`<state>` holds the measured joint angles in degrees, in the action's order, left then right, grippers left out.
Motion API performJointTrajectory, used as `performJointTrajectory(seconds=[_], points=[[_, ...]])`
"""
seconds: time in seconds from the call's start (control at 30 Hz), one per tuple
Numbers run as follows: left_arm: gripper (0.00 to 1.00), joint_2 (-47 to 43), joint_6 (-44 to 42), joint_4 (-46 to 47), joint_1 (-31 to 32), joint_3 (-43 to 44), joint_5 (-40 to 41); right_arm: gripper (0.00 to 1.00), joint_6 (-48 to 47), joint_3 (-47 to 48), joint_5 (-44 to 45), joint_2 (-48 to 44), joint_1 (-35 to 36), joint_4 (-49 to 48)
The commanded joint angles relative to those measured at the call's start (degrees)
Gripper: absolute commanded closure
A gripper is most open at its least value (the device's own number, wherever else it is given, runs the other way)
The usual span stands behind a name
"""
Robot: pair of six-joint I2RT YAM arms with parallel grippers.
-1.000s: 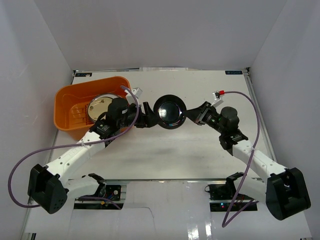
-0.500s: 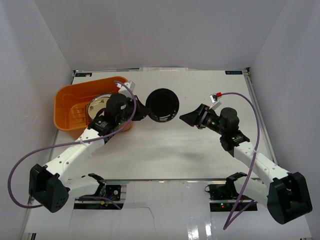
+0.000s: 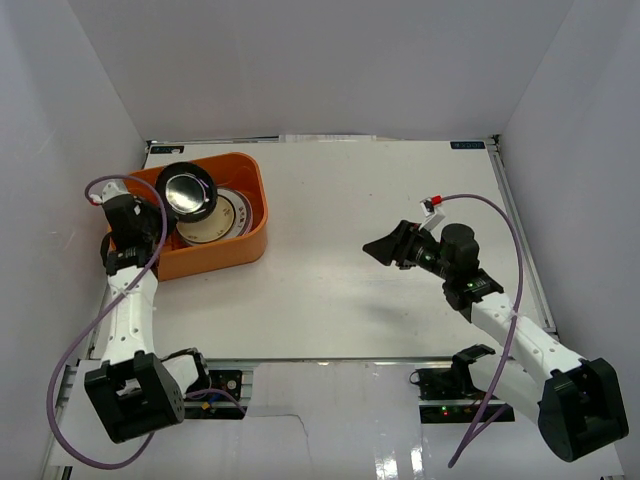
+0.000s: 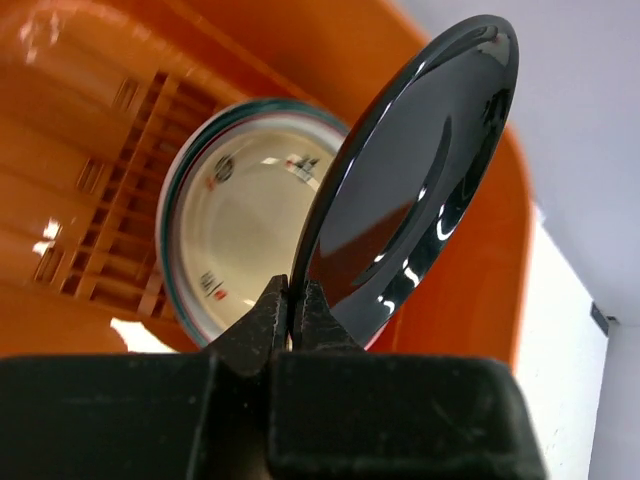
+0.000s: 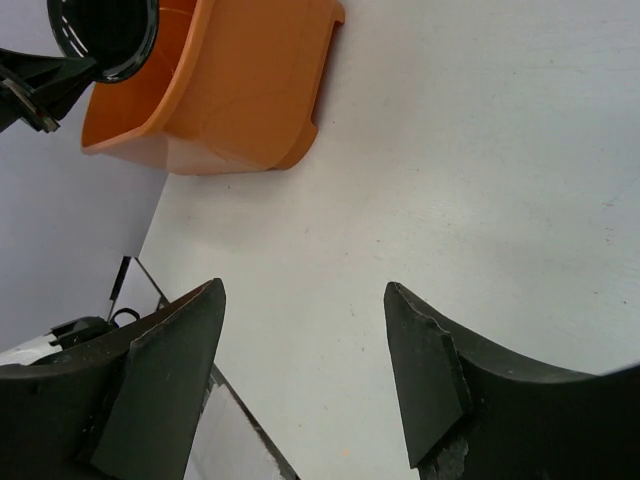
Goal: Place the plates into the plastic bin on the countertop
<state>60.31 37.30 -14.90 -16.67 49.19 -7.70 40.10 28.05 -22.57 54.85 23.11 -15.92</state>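
On my overhead feed, the white countertop (image 3: 350, 300) is boxed in by three plain white walls: a back wall (image 3: 320, 60) rising behind its far edge, and a left wall (image 3: 60, 130) and a right wall (image 3: 590, 130) slanting in along its sides. The light looks even and soft to me, leaving only a faint grey shadow (image 3: 395, 315) on the surface. The near edge ends in a metal rail (image 3: 330, 366), with a glossy white ledge (image 3: 340, 440) below it that throws back bright glare, and a small blue label (image 3: 466, 145) sits at the far right corner.
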Motion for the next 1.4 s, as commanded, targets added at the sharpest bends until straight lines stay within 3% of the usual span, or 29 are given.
performJointTrajectory(seconds=[0.0, 0.23, 0.37, 0.43, 0.6, 0.8, 0.87, 0.9, 0.93, 0.97, 1.13, 1.23, 1.37], points=[[1.00, 1.3, 0.4, -0.3, -0.9, -1.8, -0.6, 0.29, -2.7, -0.5, 1.3, -0.4, -0.1, 0.6], [0.95, 4.2, -2.6, -0.4, -1.2, -1.8, 2.9, 0.30, -3.4, -0.6, 2.2, -0.8, -0.2, 1.2], [0.72, 5.3, -3.0, -0.9, -1.2, -0.6, 1.4, 0.30, -2.7, -0.5, 2.0, -0.7, -0.2, 0.9], [0.56, 5.4, -3.1, -0.7, -1.2, -0.8, 0.7, 0.30, -2.4, -0.6, 2.1, -0.9, -0.2, 0.8], [0.43, 4.7, -3.6, -0.3, -1.2, -1.9, -1.2, 0.30, -2.0, -0.5, 2.6, -1.9, -0.2, 1.1], [0.13, -1.6, -4.5, -1.4, -1.2, -1.3, -5.4, 0.29, -3.2, 1.4, 3.9, -3.3, -0.2, 3.8], [0.02, -4.1, -5.0, -1.4, -0.7, -0.8, -8.5, 0.20, -4.0, 2.4, 4.6, -4.0, -0.2, 4.8], [0.02, -6.4, -5.0, -1.4, -0.5, -0.6, -11.8, 0.15, -4.4, 3.8, 5.2, -4.3, -0.2, 5.8], [0.02, -7.7, -5.5, -1.3, 0.5, -0.2, -13.3, 0.01, -5.4, 4.7, 6.0, -4.6, -0.2, 7.6], [0.02, -8.7, -5.7, -1.4, 1.2, 0.0, -14.5, 0.09, -6.2, 5.8, 6.5, -5.4, -0.2, 8.7], [0.02, -14.2, -9.3, -2.3, 6.5, 2.6, -26.0, 0.10, -15.1, 15.1, 11.6, -9.7, -0.1, 15.8], [0.02, -18.1, -13.7, -4.4, 15.0, 5.0, -30.0, 0.10, -20.7, 20.4, 20.4, -13.3, -0.1, 21.8], [0.02, -24.0, -18.9, -10.8, 21.9, 9.4, -27.1, 0.10, -22.5, 23.7, 27.1, -19.2, -0.1, 24.7]])
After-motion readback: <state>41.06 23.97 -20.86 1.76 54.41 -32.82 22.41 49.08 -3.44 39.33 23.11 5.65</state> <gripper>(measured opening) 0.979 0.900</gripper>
